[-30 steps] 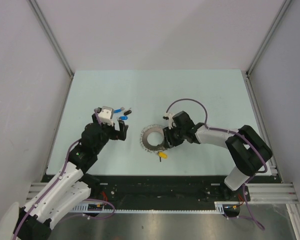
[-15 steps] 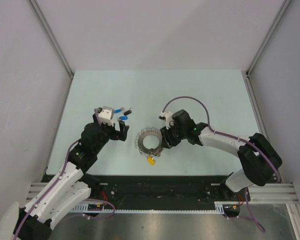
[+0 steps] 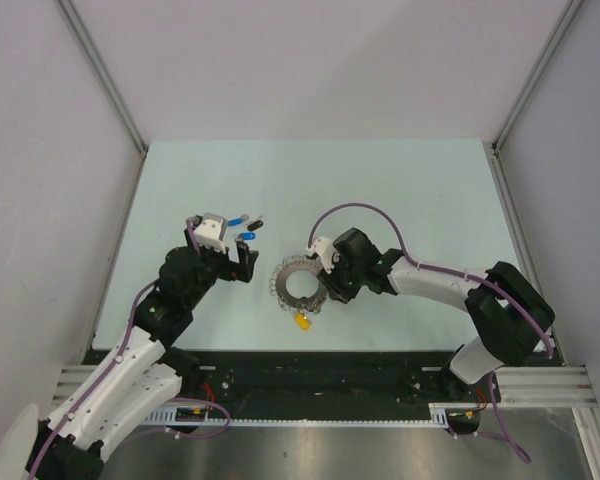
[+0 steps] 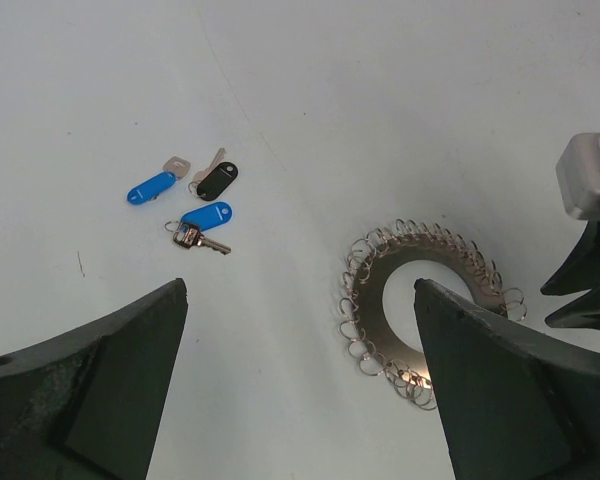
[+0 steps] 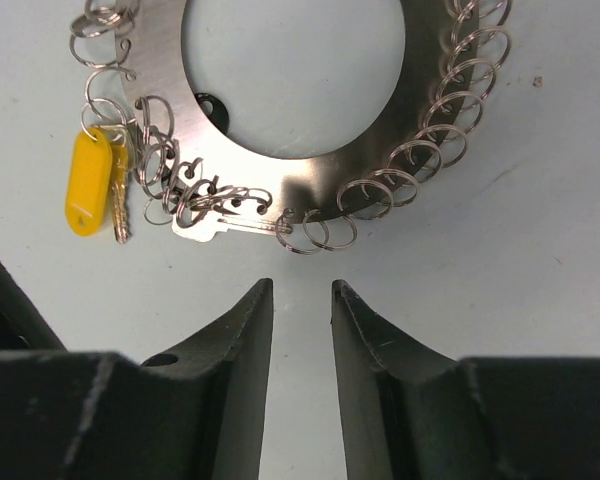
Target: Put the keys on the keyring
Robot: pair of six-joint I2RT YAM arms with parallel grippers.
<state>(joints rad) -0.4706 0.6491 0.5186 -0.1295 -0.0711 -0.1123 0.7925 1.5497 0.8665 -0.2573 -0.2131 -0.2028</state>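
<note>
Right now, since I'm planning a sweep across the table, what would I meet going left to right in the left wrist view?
Left blue key → black key → keyring → right gripper. The second blue key overlaps the black one sideways, so it is left out.

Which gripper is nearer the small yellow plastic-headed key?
Right gripper: poised at the silvery metal keyring, beside the yellow key. Left gripper: across that ring, by the blue keys.
</note>
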